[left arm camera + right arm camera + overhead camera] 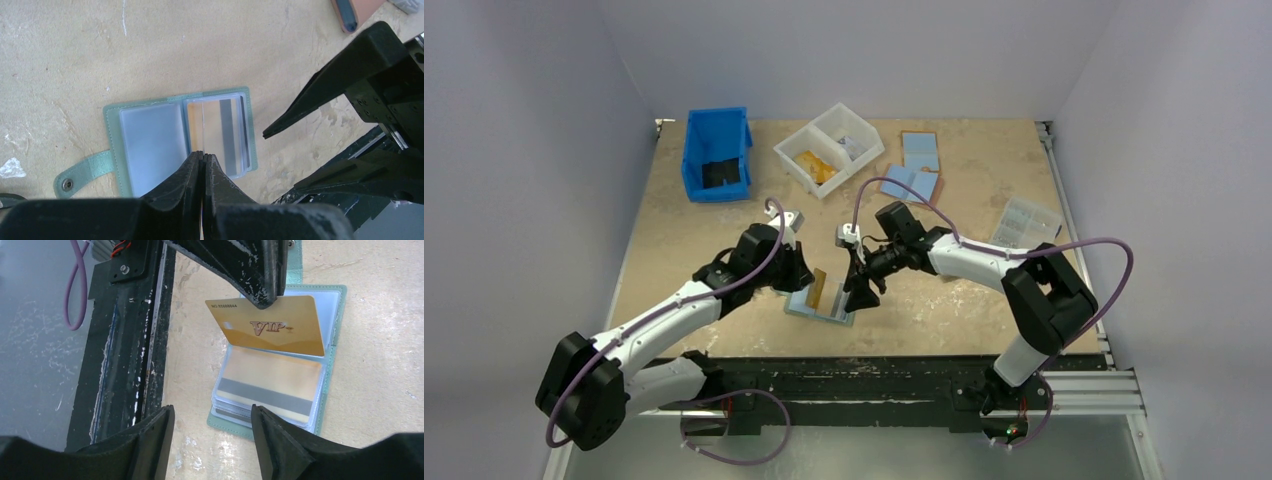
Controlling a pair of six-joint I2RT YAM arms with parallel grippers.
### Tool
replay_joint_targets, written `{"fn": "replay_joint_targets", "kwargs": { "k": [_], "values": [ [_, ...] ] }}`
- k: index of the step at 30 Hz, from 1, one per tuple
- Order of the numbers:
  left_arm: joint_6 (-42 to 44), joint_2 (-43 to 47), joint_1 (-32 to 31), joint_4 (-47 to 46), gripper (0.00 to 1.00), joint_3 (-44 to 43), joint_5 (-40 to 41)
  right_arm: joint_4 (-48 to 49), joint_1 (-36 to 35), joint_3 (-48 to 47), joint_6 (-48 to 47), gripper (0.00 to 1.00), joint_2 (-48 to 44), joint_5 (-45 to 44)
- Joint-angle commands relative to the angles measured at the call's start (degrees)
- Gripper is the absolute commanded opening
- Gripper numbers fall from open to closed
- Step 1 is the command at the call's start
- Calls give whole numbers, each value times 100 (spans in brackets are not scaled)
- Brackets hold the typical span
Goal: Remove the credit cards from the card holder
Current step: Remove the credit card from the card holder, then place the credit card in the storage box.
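The teal card holder (824, 303) lies open on the table, snap tab (82, 175) to one side, clear sleeves up. My left gripper (807, 272) is shut on a gold credit card (272, 327) marked VIP and holds it upright above the holder's fold; in the left wrist view the card (203, 127) shows edge-on between my shut fingertips (203, 155). Another gold card with a grey stripe (270, 385) sits in the top sleeve, with darker cards under it. My right gripper (211, 415) is open and empty, just above the holder's (332, 355) near corner.
A blue bin (717, 153) and a white divided tray (829, 148) stand at the back. Light-blue-and-brown wallets (916, 170) and a clear plastic box (1026, 222) lie at the back right. A salmon-pink wallet (357, 12) lies nearby. The black rail (874, 375) borders the table's near edge.
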State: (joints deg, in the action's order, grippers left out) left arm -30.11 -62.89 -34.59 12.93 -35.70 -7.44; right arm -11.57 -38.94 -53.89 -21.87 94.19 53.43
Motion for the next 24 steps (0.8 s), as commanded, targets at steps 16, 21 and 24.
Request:
{"fn": "replay_joint_targets", "kwargs": {
  "k": [16, 21, 24],
  "values": [
    [403, -249, 31, -1060, 0, 97, -1303, -1002, 308, -1203, -1783, 87, 402, 397],
    [323, -228, 31, -1301, 0, 219, -1463, -1233, 309, -1368, -1942, 85, 740, 583],
    [283, -253, 35, -1523, 0, 255, -1557, -1231, 315, -1408, -1862, 84, 835, 670]
  ]
}}
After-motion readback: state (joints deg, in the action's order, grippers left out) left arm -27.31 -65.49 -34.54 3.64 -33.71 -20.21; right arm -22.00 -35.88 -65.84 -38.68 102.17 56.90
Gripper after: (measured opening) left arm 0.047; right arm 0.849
